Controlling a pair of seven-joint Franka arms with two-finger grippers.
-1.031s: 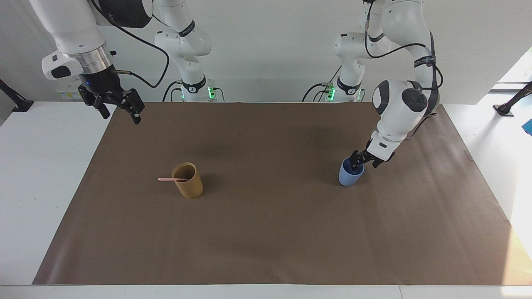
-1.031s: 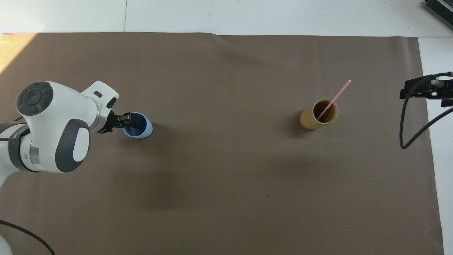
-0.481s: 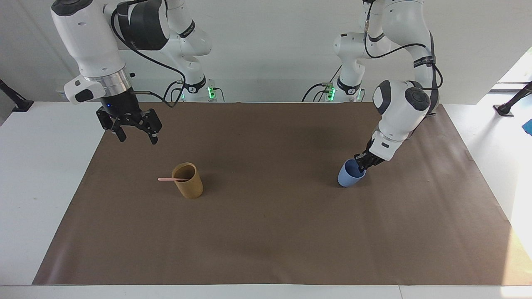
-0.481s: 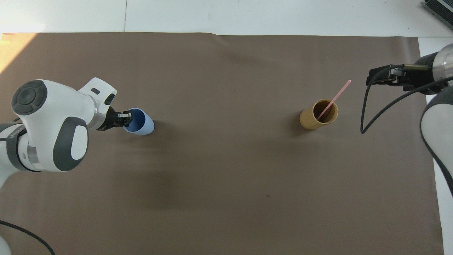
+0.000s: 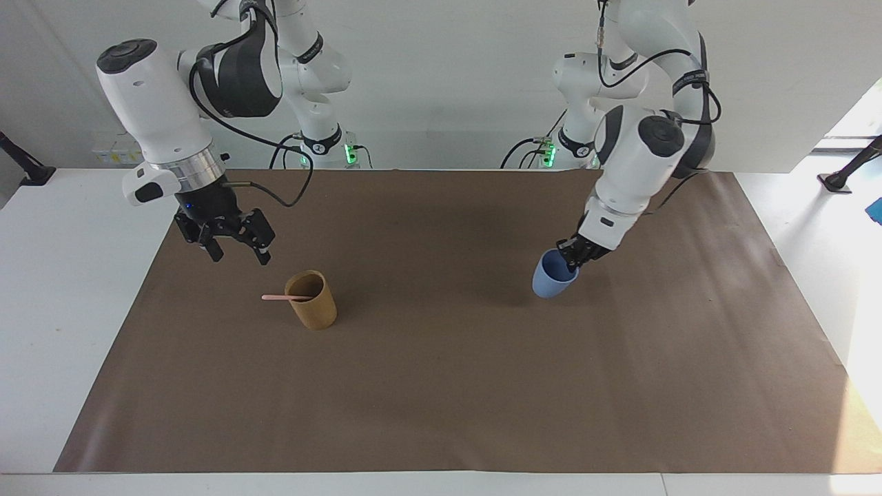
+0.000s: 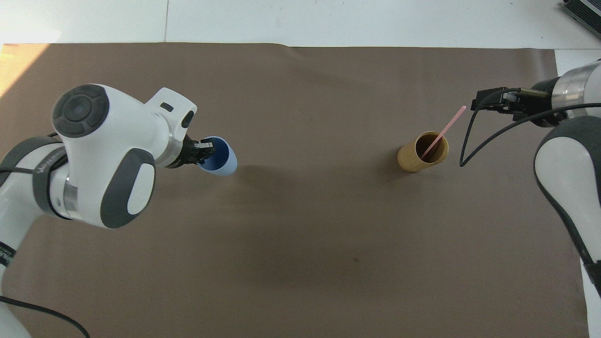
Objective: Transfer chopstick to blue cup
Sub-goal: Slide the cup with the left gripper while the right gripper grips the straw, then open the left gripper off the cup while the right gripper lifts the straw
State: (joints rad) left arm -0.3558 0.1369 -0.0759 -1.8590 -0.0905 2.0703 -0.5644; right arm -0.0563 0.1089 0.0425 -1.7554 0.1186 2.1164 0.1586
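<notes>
Closing in on the chopstick [image 5: 287, 297] with the right gripper [image 5: 238, 248], jaws spread wide and empty.
The stick leans in the tan cup [image 5: 311, 300], its free end pointing toward the right arm's end of the table, just below the claw; the left gripper [image 5: 570, 260] is clamped on the blue cup's [image 5: 551, 282] rim, tilted, well apart.

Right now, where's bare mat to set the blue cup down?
The widest bare stretch of the brown mat lies on my side of the blue cup, tilted in the left gripper whose jaws are shut on its rim, and the tan cup. Crowded only at the tan cup: the chopstick juts out and the open right gripper hangs beside it.
</notes>
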